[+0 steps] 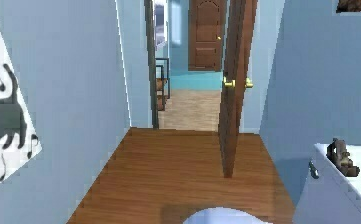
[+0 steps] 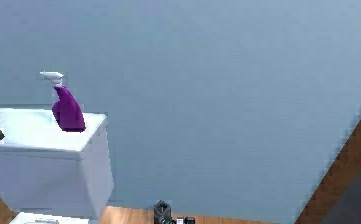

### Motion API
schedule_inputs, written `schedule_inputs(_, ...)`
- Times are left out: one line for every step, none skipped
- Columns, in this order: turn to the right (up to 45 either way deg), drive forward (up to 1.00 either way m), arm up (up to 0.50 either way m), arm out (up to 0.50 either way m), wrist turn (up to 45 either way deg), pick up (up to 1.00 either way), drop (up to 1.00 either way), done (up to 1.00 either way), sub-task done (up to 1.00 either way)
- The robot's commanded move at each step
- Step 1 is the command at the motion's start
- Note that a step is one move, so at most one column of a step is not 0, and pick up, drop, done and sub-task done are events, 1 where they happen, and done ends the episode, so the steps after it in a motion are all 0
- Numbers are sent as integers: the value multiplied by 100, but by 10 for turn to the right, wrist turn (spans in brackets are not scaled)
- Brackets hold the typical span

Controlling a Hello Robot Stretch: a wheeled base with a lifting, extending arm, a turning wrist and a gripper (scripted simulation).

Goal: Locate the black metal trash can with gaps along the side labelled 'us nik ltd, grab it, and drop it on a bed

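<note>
The search step is judged to be in hand: the black metal trash can with gaps along the side is not yet found, so its place cannot be given, nor which way it points or how its long axis lies. As a guess only, it would stand upright w/ the mouth up. In the forward view a dark brown wooden door (image 1: 236, 80) w/ a brass handle (image 1: 229, 83) is seen standing open at centre-right. Through the opening a passage w/ a teal floor strip (image 1: 193, 77) and a second brown panelled door (image 1: 204, 35) is seen. A white poster w/ black music notes (image 1: 6, 100) is hung at that view's left; a white ceramic toilet tank (image 1: 338, 185) w/ a small dark brown object (image 1: 340, 154) on it is set at its right. In the arm side view a purple spray bottle w/ a white nozzle (image 2: 66, 108) is stood upright on the tank's lid. The dark two-finger gripper (image 2: 163, 209) is seen at that view's bottom edge, w/ bare wood-plank floor (image 2: 228, 217) and pale blue wall (image 2: 218, 90) behind its far end, so nothing is held; the state of its fingers cannot be told. Next, the base should be driven fwd through the doorway, kept off the door's edge, and other rooms scanned for the can and a bed.
</note>
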Motion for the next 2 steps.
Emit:
schedule_inputs(0, 0, 0, 0, 450, 0, 0, 0, 0)
schedule_inputs(0, 0, 0, 0, 450, 0, 0, 0, 0)
